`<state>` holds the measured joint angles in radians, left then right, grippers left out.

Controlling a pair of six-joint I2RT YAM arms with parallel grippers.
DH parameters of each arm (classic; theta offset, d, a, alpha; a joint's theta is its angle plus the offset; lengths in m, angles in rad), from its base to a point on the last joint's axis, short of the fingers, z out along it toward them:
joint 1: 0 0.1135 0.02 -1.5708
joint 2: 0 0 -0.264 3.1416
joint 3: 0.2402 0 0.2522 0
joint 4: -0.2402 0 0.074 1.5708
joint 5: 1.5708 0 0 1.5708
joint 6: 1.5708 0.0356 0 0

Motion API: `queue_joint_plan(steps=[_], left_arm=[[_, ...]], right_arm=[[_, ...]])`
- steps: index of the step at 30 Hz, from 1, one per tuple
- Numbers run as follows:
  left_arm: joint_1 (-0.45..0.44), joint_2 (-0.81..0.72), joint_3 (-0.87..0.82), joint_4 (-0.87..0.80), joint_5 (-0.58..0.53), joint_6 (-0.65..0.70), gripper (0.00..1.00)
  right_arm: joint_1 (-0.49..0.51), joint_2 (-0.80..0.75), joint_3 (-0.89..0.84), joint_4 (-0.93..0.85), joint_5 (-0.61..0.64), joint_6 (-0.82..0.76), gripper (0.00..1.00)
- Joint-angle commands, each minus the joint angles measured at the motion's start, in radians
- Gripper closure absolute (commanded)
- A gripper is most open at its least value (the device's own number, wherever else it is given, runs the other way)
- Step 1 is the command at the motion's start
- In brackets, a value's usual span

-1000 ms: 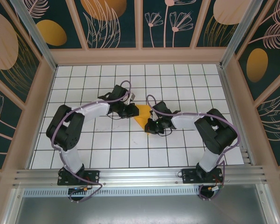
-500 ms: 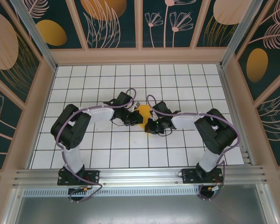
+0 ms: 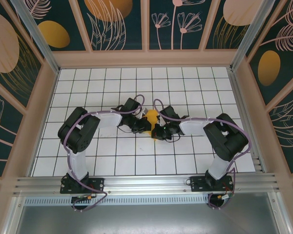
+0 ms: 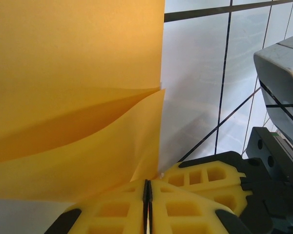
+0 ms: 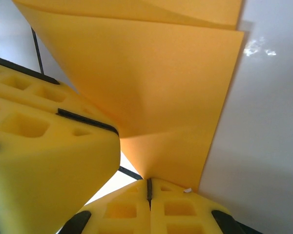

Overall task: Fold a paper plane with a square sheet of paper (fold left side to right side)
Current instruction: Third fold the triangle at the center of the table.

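Paper (image 3: 151,117) pinched btwn R jaws

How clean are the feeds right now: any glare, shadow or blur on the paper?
Top external: sharp, evenly lit, though little of the paper shows. Left wrist: paper bright and soft-focus, a shaded band along its fold; the table shows hazy sheen. Right wrist: small glare specks on the table top right, a soft shadow beside the paper's edge.

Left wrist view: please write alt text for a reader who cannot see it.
Partly folded orange-yellow paper covers the left half; its lower corner is at the tips of the slightly open left gripper. White gridded table shows right.
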<state>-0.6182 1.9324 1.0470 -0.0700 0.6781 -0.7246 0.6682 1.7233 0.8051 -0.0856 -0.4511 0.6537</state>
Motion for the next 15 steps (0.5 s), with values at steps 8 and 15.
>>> queue_joint_plan(steps=[8,15], left_arm=[[-0.008,0.057,-0.008,-0.025,-0.124,-0.001,0.88],[-0.005,0.074,0.019,-0.080,-0.232,0.024,0.90]], right_arm=[[-0.012,0.059,-0.055,-0.152,0.107,-0.012,1.00],[-0.011,0.057,-0.061,-0.167,0.121,-0.012,1.00]])
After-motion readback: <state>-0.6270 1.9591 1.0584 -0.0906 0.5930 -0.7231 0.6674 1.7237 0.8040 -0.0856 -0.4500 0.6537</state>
